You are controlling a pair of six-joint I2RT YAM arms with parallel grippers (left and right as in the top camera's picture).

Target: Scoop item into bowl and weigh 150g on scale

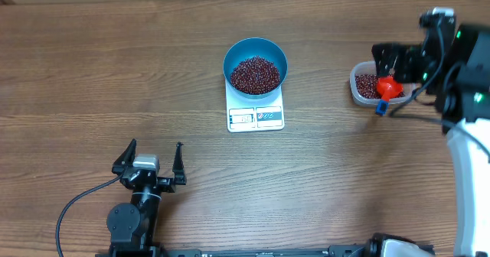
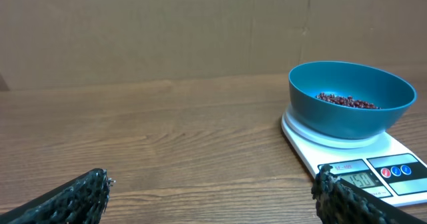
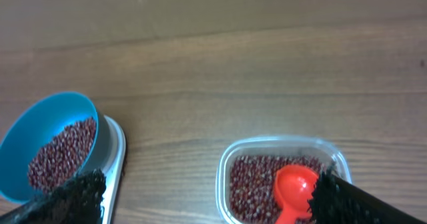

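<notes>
The blue bowl (image 1: 239,53) stands on the white scale (image 1: 256,116) at mid-table, with a heap of dark red-brown beans (image 1: 255,74) inside. The left wrist view shows the bowl (image 2: 347,117), the beans (image 2: 347,101) and the scale's lit display (image 2: 363,181). To the right, a clear tub (image 1: 357,87) holds more beans and a red scoop (image 1: 388,87). My right gripper (image 1: 393,66) hovers open over that tub, and the scoop (image 3: 294,189) lies loose in the tub below. My left gripper (image 1: 151,157) rests open near the front left, holding nothing.
The scoop's blue handle end (image 1: 380,108) sticks out over the tub's near rim. A cable (image 1: 76,207) runs from the left gripper toward the front edge. Bare wooden tabletop (image 1: 115,66) spreads left of the scale.
</notes>
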